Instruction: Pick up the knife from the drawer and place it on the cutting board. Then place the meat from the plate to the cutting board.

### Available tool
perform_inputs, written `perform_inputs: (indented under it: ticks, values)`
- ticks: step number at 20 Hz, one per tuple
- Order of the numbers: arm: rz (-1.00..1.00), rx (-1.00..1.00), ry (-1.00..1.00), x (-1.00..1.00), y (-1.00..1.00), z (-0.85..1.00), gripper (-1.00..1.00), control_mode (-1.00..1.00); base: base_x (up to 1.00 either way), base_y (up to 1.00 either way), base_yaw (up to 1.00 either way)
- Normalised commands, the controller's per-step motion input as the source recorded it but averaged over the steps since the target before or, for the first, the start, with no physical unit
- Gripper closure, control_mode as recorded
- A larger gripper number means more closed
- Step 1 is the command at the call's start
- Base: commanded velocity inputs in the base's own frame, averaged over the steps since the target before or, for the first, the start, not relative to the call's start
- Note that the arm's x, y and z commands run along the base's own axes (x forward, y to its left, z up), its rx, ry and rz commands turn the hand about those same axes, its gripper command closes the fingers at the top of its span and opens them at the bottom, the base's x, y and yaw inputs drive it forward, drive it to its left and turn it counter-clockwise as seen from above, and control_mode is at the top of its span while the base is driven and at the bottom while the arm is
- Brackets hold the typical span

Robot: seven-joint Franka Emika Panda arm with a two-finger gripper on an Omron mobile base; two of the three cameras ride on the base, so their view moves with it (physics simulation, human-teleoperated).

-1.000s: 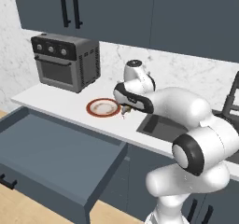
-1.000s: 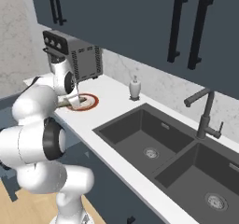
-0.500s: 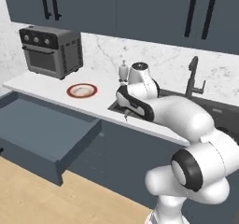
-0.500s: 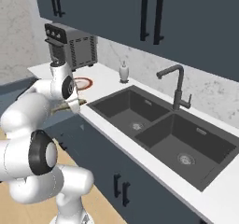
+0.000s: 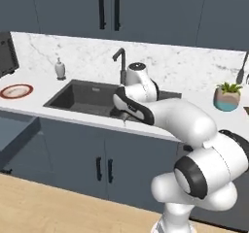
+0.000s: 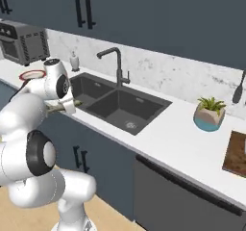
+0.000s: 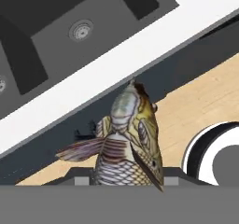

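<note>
My gripper (image 7: 126,176) is shut on the meat (image 7: 128,143), a scaly, fish-shaped brownish piece that hides the fingertips. It hangs at the counter's front edge, in front of the sink, seen as the gripper (image 5: 124,116) and the gripper (image 6: 63,108) in the base views. The red-rimmed plate (image 5: 16,91) lies far to the left on the counter, also seen as the plate (image 6: 30,74). The dark brown cutting board (image 6: 236,154) lies at the far right edge of the counter. The open drawer (image 5: 17,135) juts out at lower left. The knife is out of view.
A double sink (image 6: 120,105) with a black faucet (image 6: 115,64) lies between plate and board; its basins (image 7: 56,45) show beyond the meat. A soap dispenser (image 5: 60,69), a potted plant (image 6: 209,114), a toaster oven (image 6: 24,42) and a hanging utensil (image 6: 238,91) line the back wall.
The base has driven right along the counter, so the whole scene shifted left. The gripper left the plate with the meat in it and now hangs before the sink.
</note>
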Motion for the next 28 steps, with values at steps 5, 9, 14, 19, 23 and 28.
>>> perform_inputs:
  ticks: [5, 9, 14, 19, 23, 28]
  values:
    - [0.00, 0.00, 0.00, 0.00, 0.00, 0.00, 1.00, 1.00, -0.70, -0.67, -0.57]
    - [0.00, 0.00, 0.00, 0.00, 0.00, 0.00, 1.00, 1.00, -0.46, -0.89, -0.53]
    - [0.00, 0.00, 0.00, 0.00, 0.00, 0.00, 1.00, 1.00, 0.07, -0.82, -0.31]
    - [0.00, 0.00, 0.00, 0.00, 0.00, 0.00, 1.00, 1.00, 0.39, -0.24, -0.14]
    - [0.00, 0.00, 0.00, 0.00, 0.00, 0.00, 1.00, 1.00, 0.35, -0.01, -0.13]
    - [-0.02, 0.04, 0.00, 0.19, -0.09, -0.03, 1.00, -1.00, 0.11, -0.05, -0.06]
